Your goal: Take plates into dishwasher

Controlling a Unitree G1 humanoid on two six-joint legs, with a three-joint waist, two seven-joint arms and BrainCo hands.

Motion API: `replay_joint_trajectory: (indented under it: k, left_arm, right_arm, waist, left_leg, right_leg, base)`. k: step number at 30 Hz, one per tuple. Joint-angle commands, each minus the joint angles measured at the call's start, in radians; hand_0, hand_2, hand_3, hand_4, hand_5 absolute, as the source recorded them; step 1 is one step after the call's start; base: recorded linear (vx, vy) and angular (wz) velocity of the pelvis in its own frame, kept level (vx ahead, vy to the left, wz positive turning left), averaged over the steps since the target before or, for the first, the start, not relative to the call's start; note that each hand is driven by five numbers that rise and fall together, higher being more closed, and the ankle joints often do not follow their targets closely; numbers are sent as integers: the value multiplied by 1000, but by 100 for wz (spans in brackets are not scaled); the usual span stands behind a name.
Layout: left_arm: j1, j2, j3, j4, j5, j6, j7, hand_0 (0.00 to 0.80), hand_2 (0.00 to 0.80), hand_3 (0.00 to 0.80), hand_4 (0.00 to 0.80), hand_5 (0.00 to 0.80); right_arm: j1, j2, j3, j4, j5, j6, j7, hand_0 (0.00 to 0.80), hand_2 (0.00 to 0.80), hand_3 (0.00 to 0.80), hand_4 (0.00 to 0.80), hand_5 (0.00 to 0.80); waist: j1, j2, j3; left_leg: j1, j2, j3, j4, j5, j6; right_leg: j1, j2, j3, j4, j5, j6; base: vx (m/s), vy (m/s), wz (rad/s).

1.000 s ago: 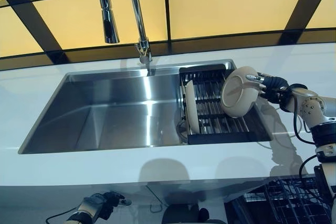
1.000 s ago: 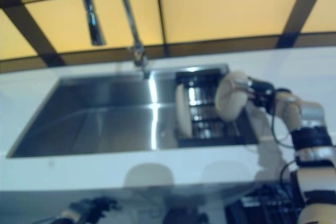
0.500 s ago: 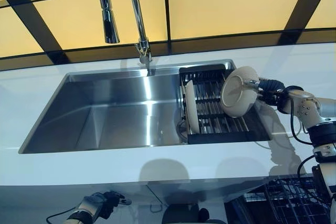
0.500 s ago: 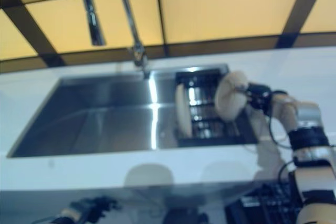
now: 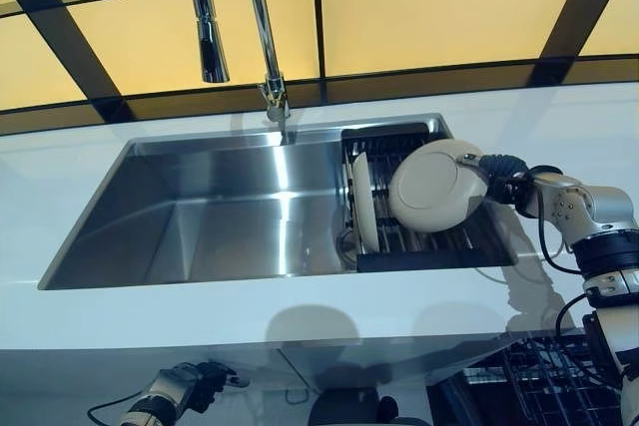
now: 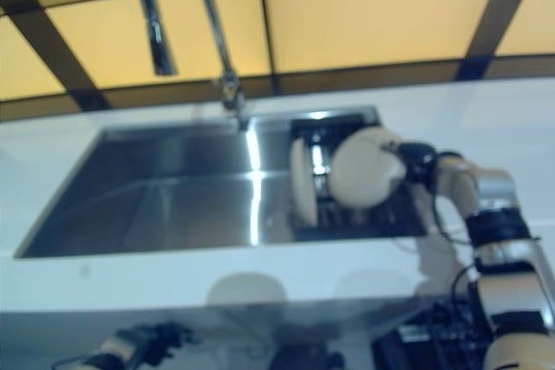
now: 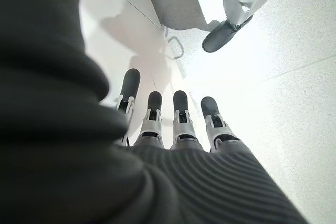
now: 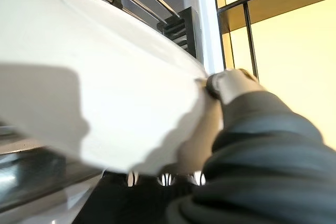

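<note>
The right hand [image 5: 502, 173] pinches a plate [image 5: 431, 187] still resting in the rack [image 5: 424, 246] at the sink's right end; next, I judge, carry it down to the dishwasher [image 5: 544, 376].

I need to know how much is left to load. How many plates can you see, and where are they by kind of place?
Plates held in the right hand: 1, the held plate
Plates standing in the drying rack: 1, the racked plate
Total: 2
</note>
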Motion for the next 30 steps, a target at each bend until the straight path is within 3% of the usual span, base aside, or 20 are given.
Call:
replay_joint_trajectory:
  k: [1,5,9,20,24,30]
  left_arm:
    - [-115,90,-31,-24,-31,-17,1,0,0,0,0,0]
    - [-114,90,-33,-25,-37,-20,1,0,0,0,0,0]
    - [-113,91,-32,-27,-43,-18,5,0,0,0,0,0]
    - [-81,125,3,-40,-44,-33,-6,0,0,0,0,0]
    - [-74,146,18,-27,-45,-54,-13,0,0,0,0,0]
    - [-51,161,36,-18,-24,-101,-18,0,0,0,0,0]
  right_arm:
    - [-45,74,74,58,26,-22,-10,800,800,800,800,800]
    - [-51,71,69,32,18,-80,-13,800,800,800,800,800]
    - [-57,61,55,-37,-39,-190,-24,800,800,800,800,800]
    - [-37,-7,-19,-364,-209,-403,-142,800,800,800,800,800]
    - [-37,-68,-70,-476,-345,-527,-234,800,800,800,800,800]
    - [7,-134,-148,-572,-419,-594,-297,800,800,800,800,800]
  waist:
    - [4,-84,-21]
    - [3,-83,-21]
    - [0,-83,-21]
    - [-9,-81,-26]
    - [-13,-81,-31]
    - [-11,-83,-20]
  left_leg:
    - [-5,1,38,24,102,-47]
    - [-4,-4,40,14,95,-44]
    - [-2,-15,38,5,79,-37]
    - [11,-55,27,-15,40,-3]
    - [15,-77,19,-19,23,20]
    - [4,-107,-6,-7,4,56]
  right_leg:
    - [59,-76,45,55,-62,46]
    - [58,-79,46,54,-60,50]
    - [55,-83,50,53,-56,56]
    - [56,-103,66,51,-46,86]
    - [52,-117,73,61,-43,107]
    - [20,-150,94,122,-37,137]
  base:
    - [0,0,0]
    - [-20,35,0]
    - [-25,40,0]
    - [-40,67,1]
    - [-84,115,0]
    - [-125,131,0]
